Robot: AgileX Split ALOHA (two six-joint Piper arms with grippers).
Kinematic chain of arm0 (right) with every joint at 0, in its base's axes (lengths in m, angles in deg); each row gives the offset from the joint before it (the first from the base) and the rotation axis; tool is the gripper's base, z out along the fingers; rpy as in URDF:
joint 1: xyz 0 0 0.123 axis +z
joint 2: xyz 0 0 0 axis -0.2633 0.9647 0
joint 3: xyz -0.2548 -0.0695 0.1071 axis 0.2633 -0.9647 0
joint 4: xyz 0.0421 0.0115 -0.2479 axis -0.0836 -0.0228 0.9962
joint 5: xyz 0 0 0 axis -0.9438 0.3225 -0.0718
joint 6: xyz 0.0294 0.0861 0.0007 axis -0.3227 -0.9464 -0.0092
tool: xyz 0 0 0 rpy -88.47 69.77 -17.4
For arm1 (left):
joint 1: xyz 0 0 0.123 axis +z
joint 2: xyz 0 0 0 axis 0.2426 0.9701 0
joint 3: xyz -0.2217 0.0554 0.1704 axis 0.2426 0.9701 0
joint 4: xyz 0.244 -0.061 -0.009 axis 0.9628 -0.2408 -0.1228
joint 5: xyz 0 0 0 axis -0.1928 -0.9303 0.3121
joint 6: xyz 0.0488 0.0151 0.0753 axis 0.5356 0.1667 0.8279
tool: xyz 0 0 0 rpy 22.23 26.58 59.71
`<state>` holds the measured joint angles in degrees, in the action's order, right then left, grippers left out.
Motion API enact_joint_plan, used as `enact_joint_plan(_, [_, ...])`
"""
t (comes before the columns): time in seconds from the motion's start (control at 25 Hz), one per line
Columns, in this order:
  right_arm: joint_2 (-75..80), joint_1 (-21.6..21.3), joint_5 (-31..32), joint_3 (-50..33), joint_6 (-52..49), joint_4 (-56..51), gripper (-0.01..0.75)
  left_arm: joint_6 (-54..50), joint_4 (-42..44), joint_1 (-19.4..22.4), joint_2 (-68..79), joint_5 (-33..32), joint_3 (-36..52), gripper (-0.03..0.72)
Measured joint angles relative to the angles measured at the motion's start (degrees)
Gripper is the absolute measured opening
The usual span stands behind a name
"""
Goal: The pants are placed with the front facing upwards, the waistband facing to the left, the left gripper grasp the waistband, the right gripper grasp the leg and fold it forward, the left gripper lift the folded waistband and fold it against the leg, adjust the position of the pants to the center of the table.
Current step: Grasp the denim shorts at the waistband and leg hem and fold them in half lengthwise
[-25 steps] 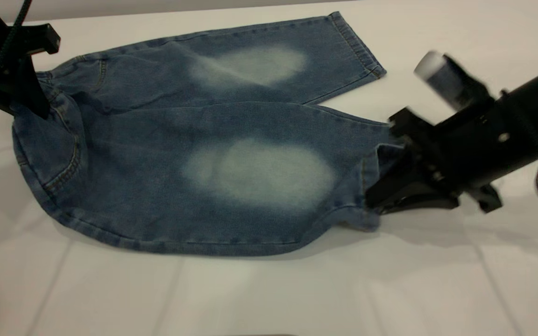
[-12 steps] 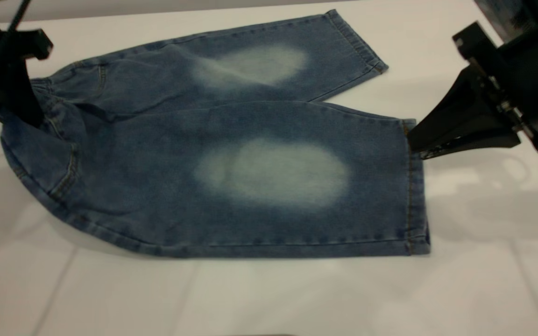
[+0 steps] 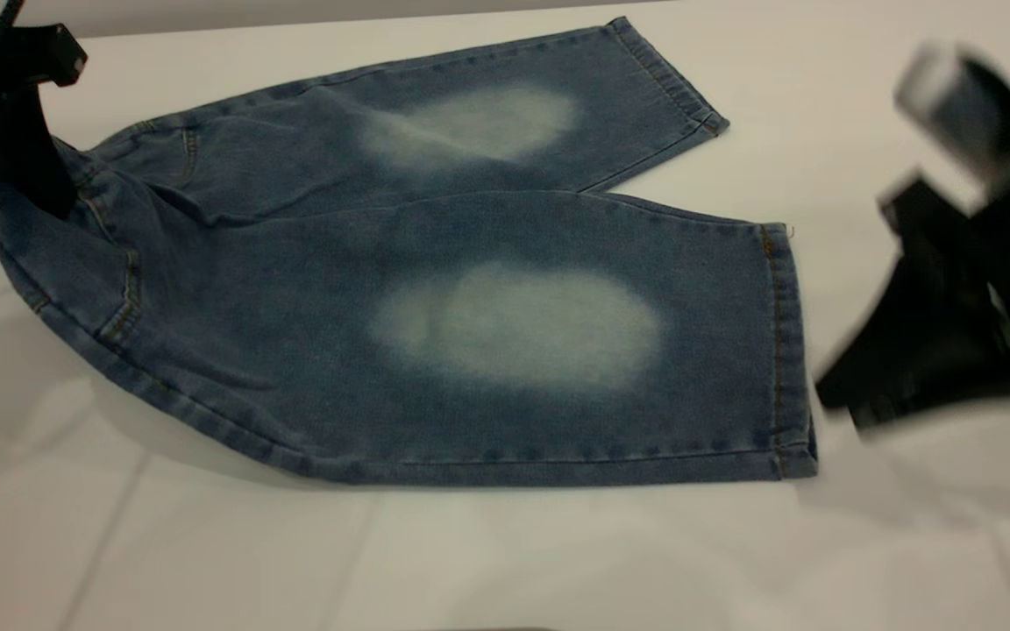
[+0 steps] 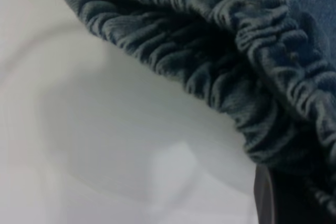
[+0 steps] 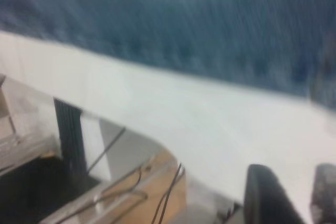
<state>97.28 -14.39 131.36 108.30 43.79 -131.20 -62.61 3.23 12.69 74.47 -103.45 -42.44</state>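
The blue denim pants lie front up on the white table, legs spread flat and pointing right. The ruched waistband is at the left end, lifted a little. My left gripper is shut on the waistband near its middle; one dark finger shows beneath the gathered cloth. My right gripper hangs just right of the near leg's hem, apart from it. Its jaws stand open with only table between them. The denim lies beyond it.
Bare tabletop runs in front of the pants and to their right. In the right wrist view the table's edge shows, with a wooden surface and cables below it.
The right gripper let go of the near leg's hem and pulled away to the right. The hem now lies flat and stretched out. The left gripper drew the waistband slightly leftward.
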Motion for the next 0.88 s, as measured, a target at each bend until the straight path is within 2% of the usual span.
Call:
enact_joint_plan(0.2, [2.2,0.0,1.3,-4.0,8.5,-10.1,0.372,0.0,-1.0,0.0,0.0,0.7,0.0,0.099])
enact_joint_plan(0.32, [3.7,0.2,2.3,-4.2,12.3,-16.1,0.429,0.0,-1.1,0.0,0.0,0.8,0.0,0.099])
enact_joint_plan(0.88, [13.5,2.0,3.6,-2.5,18.5,-27.7,0.446,0.0,-1.2,-0.1,0.0,0.9,0.0,0.099])
